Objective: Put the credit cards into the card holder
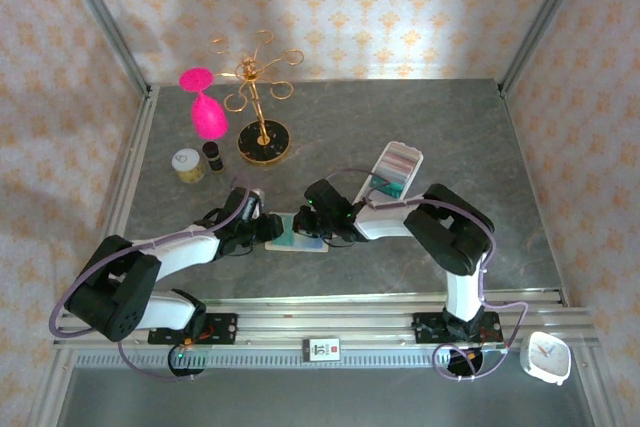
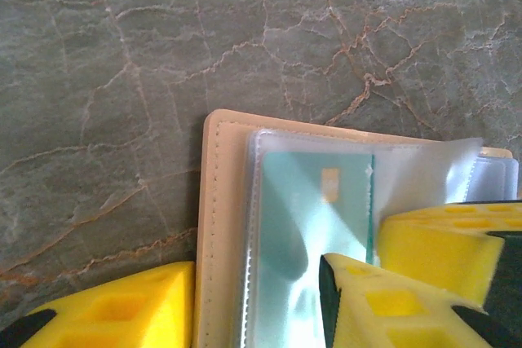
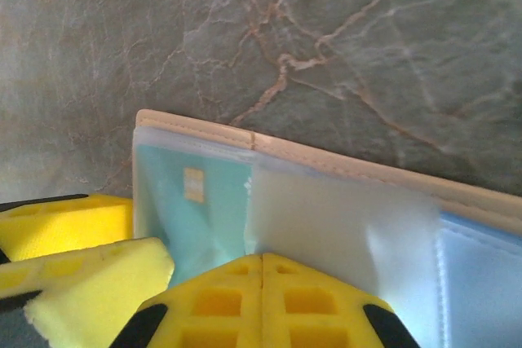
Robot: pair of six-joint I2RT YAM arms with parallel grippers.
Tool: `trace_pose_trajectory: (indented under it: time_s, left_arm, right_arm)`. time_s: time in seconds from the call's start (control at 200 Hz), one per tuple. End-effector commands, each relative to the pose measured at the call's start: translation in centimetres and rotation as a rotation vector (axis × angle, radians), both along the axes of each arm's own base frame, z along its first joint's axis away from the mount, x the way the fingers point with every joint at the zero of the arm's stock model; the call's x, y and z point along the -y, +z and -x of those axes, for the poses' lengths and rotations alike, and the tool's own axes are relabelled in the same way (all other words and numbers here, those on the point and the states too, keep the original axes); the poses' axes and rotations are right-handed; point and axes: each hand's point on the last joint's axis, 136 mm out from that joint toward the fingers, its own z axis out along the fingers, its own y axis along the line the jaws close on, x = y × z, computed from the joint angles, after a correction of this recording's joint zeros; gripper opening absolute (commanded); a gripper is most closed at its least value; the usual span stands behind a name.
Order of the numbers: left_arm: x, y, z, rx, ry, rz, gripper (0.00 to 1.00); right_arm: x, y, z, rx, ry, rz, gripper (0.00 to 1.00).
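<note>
The card holder lies open on the grey marbled surface, with both arms meeting over it. It has a tan stitched cover, and on that cover lies a clear sleeve. A teal card with a gold chip sits inside this sleeve, close to the holder's stitched edge.

The left end effector is spread. One yellow finger rests just outside the holder's stitched edge and the other lies over the sleeve that contains the teal card.

The right end effector has its fingers pressed together, tips on the clear plastic beside the teal card. I cannot tell whether a leaf of plastic is caught between them.

More credit cards lie stacked in a white tray beyond the card holder, on the right arm's side, and apart from it.
</note>
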Motion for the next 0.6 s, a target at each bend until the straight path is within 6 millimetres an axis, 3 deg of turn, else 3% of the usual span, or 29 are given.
trace_pose_trajectory:
  time_s: [0.0,0.185,0.405,0.596]
  left_arm:
    - [0.5,-3.2,4.2,-0.185,-0.044,0.039,0.43]
    - [0.0,-3.9,4.5,-0.208,-0.029,0.005,0.37]
    - [-1.3,-4.8,5.0,-0.235,-0.014,-0.068,0.29]
    - [-1.5,-5.0,5.1,-0.237,-0.018,-0.086,0.28]
  right_arm:
    - [-0.4,-0.8,0.4,-0.007,0.029,0.035,0.00]
    - [-0.2,1.3,-0.3,0.048,0.014,0.033,0.00]
    - [3.1,2.9,-0.5,0.090,-0.084,0.108,0.07]
    - [5.6,2.6,0.1,0.071,-0.163,0.153,0.13]
